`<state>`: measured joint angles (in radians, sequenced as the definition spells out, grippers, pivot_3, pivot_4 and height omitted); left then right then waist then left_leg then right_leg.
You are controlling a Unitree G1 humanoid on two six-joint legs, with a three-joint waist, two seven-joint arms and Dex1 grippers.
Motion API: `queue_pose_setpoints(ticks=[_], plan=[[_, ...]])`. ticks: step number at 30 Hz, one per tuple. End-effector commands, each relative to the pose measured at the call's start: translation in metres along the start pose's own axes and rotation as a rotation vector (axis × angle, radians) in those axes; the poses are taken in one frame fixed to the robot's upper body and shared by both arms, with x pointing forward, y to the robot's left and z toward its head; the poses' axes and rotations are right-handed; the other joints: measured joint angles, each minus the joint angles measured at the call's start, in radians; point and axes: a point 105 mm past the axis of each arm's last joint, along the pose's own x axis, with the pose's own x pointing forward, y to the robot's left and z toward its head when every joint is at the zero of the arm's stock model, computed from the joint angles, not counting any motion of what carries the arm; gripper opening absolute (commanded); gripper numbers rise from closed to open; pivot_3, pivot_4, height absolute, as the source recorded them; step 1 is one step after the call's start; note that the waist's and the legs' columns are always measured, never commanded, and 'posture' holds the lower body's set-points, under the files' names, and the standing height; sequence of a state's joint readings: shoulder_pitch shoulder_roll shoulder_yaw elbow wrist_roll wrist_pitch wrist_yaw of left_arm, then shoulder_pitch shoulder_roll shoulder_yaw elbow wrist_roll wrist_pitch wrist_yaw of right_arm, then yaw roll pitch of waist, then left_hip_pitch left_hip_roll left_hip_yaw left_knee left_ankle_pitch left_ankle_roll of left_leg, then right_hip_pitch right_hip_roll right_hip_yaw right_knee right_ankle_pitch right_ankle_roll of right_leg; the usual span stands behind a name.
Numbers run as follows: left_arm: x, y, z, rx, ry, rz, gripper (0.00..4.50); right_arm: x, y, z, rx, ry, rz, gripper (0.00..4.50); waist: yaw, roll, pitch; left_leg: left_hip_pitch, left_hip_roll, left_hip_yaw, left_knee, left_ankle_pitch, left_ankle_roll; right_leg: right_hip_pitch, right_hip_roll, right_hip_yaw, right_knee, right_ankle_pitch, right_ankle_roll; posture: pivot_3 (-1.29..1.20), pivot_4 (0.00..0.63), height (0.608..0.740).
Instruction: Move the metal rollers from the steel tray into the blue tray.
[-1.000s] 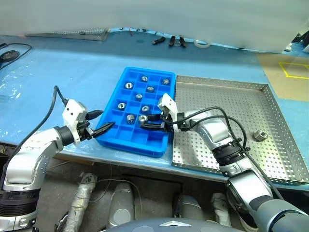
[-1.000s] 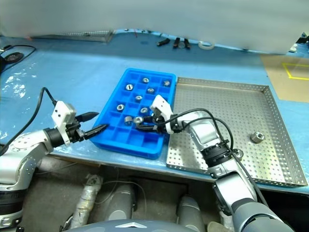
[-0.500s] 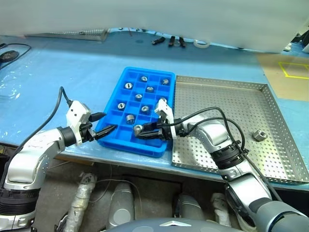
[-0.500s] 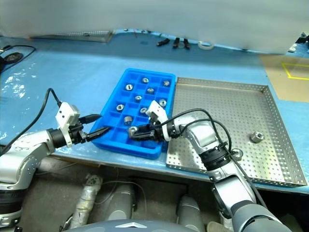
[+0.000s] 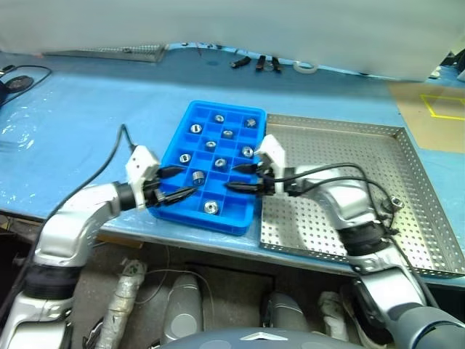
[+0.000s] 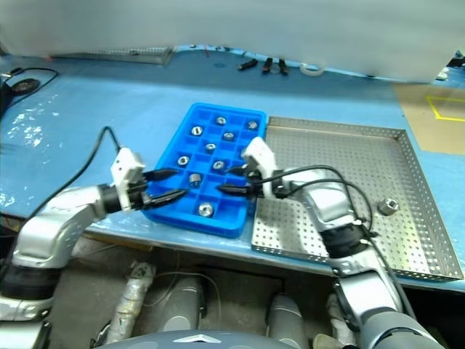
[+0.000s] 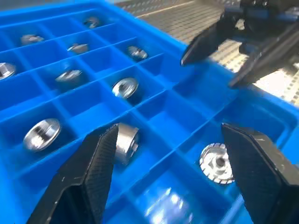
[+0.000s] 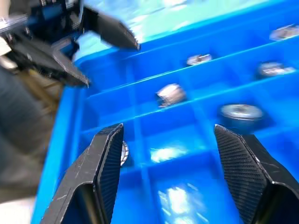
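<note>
With both the left pincer (image 5: 183,182) and right pincer (image 5: 237,177) released over the blue tray (image 5: 176,145), each remaining roller (image 5: 396,201), probably hard, slick and light, wants pinching across its rim.

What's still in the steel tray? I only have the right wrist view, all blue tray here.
Observer: Two metal rollers lie in the steel tray, one close to its right rim.
Operator: How many are in the blue one?
Observer: I count ten rollers in the blue tray, each in its own compartment.
Operator: Where's the steel tray from the blue?
Observer: Right beside it on the robot's right, long sides next to each other.
</note>
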<state>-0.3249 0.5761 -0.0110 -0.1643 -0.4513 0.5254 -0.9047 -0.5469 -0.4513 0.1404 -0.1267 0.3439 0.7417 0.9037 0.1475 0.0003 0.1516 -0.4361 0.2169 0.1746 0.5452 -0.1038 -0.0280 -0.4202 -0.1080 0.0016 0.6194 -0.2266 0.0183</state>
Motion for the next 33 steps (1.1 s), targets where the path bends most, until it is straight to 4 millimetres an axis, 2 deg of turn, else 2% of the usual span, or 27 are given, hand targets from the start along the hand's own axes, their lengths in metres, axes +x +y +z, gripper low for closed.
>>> queue_pose_setpoints(ticks=[1,3,5,7,11,15,20,27,33], plan=[[0.019,-0.002,0.013,0.061,-0.037,-0.069,3.70,-0.033,-0.001,0.019,-0.053,-0.061,-0.081,3.23,-0.017,0.000,0.000,0.001,0.000,0.000,0.000,0.001,-0.002,0.000,0.000,0.000,0.000,0.000,0.000,-0.07,0.150,0.740],[0.036,-0.005,0.018,0.077,-0.055,-0.132,3.70,-0.062,-0.008,0.017,-0.050,-0.053,-0.177,3.23,-0.025,0.000,0.000,0.001,0.001,0.000,-0.001,0.001,-0.002,0.000,0.001,0.000,0.000,0.000,0.000,-0.10,0.150,0.740],[0.051,-0.008,0.023,0.093,-0.069,-0.191,3.70,-0.090,-0.016,0.007,-0.024,-0.023,-0.283,3.23,-0.028,0.000,0.000,0.001,0.001,0.000,0.000,0.001,-0.002,0.000,0.001,0.000,-0.001,0.000,0.000,-0.16,0.150,0.740],[0.060,-0.009,0.026,0.104,-0.077,-0.229,3.70,-0.108,-0.021,-0.003,-0.010,0.010,-0.355,3.23,-0.037,0.000,0.000,0.000,0.000,0.002,0.000,0.000,0.000,0.000,0.001,0.001,-0.003,0.000,0.000,-0.20,0.150,0.740],[0.079,-0.014,0.030,0.121,-0.087,-0.319,3.70,-0.146,-0.025,-0.037,0.070,0.072,-0.522,3.23,-0.072,0.000,-0.001,0.000,0.001,0.003,0.001,-0.002,0.003,0.000,0.001,0.001,-0.005,0.000,0.000,-0.30,0.150,0.740],[0.088,-0.018,0.031,0.135,-0.086,-0.374,3.70,-0.158,-0.020,-0.060,0.125,0.094,-0.601,3.23,-0.110,0.000,-0.001,0.001,0.000,0.005,0.001,-0.004,0.008,0.000,0.001,0.001,-0.006,0.000,0.000,-0.35,0.150,0.740],[0.091,-0.018,0.031,0.141,-0.083,-0.395,3.70,-0.158,-0.011,-0.075,0.186,0.091,-0.624,3.23,-0.134,0.000,-0.001,0.003,0.000,0.006,0.002,-0.005,0.009,0.001,0.000,0.001,-0.006,0.000,0.000,-0.36,0.150,0.740],[0.087,-0.020,0.025,0.132,-0.072,-0.387,3.70,-0.165,-0.013,-0.102,0.245,0.143,-0.665,3.23,-0.132,0.000,-0.001,0.003,0.000,0.006,0.002,-0.005,0.010,0.002,0.000,0.001,-0.008,0.000,0.000,-0.34,0.150,0.740],[0.084,-0.020,0.022,0.125,-0.069,-0.366,3.70,-0.168,-0.016,-0.115,0.257,0.181,-0.674,3.23,-0.131,0.001,-0.001,0.003,-0.002,0.006,0.002,-0.008,0.013,0.005,0.000,0.000,-0.011,0.000,0.000,-0.31,0.150,0.740]])
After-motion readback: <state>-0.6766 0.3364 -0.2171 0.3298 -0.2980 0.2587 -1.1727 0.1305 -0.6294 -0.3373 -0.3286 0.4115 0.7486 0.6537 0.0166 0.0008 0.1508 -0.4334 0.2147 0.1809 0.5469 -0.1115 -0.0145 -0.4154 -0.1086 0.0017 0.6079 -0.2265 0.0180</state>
